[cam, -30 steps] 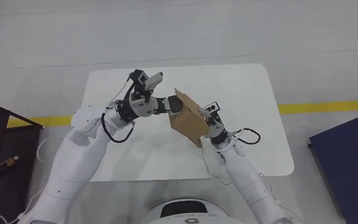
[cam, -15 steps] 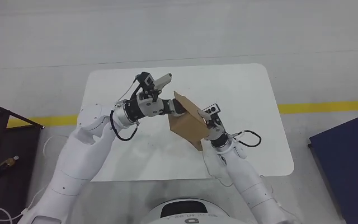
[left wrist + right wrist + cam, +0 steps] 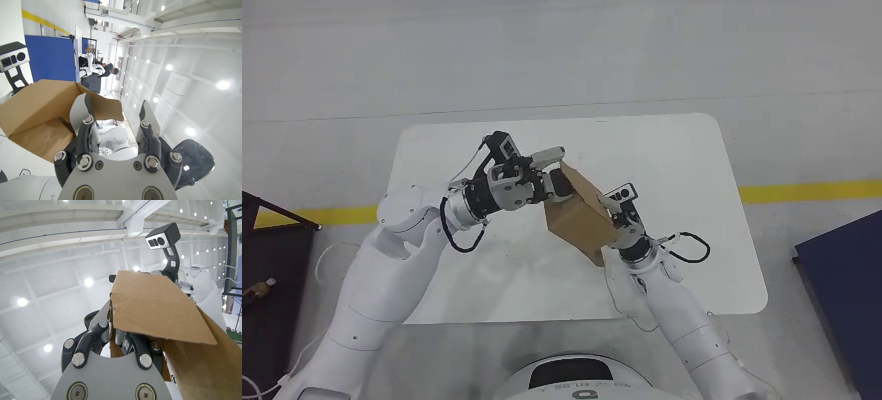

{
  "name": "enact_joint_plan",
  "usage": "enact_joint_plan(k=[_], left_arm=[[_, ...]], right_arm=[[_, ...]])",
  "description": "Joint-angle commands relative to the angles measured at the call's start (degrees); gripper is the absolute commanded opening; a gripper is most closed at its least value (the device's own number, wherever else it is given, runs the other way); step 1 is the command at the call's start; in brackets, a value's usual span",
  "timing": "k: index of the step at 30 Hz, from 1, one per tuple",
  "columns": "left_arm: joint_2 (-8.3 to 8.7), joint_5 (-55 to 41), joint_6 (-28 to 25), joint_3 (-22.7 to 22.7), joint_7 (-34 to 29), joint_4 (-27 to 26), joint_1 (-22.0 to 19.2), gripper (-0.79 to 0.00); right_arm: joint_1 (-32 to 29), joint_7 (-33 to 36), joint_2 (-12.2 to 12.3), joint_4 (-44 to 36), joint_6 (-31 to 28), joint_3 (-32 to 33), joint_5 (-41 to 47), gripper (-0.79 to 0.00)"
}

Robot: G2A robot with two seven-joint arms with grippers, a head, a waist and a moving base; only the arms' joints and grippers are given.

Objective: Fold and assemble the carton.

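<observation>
A brown cardboard carton (image 3: 580, 222) is held above the middle of the white table (image 3: 682, 160), half unfolded. My right gripper (image 3: 614, 228) is shut on the carton's wall (image 3: 155, 308), its fingers (image 3: 105, 315) pinching the cardboard edge. My left gripper (image 3: 553, 186) is open at the carton's left end. One of its fingers (image 3: 86, 109) rests against a loose flap (image 3: 105, 108) and the other finger (image 3: 146, 113) stands free in the air. The carton (image 3: 41, 106) shows its open inside in the left wrist view.
The table's right side and near edge are bare. A dark cart (image 3: 267, 260) stands on the floor left of the table, and a blue object (image 3: 842, 290) sits at the right. A yellow floor line (image 3: 812, 190) runs beneath the table.
My left gripper has turned and moved right, closing in on the carton's left flap. The carton has tipped slightly; the right gripper keeps its hold.
</observation>
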Motion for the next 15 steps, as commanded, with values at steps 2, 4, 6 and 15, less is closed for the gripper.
enact_joint_plan(k=[2,4,6,15], left_arm=[[-0.04,-0.1,0.8,0.1,-0.4,0.2,-0.3,-0.493],[-0.05,0.1,1.2,0.1,-0.5,0.4,-0.6,-0.502],[-0.01,0.5,1.8,0.0,-0.6,0.6,-0.7,-0.505],[0.18,0.8,3.6,-1.2,-1.3,-0.2,-1.0,-0.486]], right_arm=[[0.1,0.0,0.0,0.2,-0.1,-0.1,0.1,-0.785],[0.1,0.0,0.0,0.2,-0.2,-0.1,0.0,-0.785],[0.1,0.0,0.0,0.2,-0.3,-0.1,0.0,-0.785],[0.1,-0.4,0.0,0.1,-0.2,-0.1,-0.4,-0.785]])
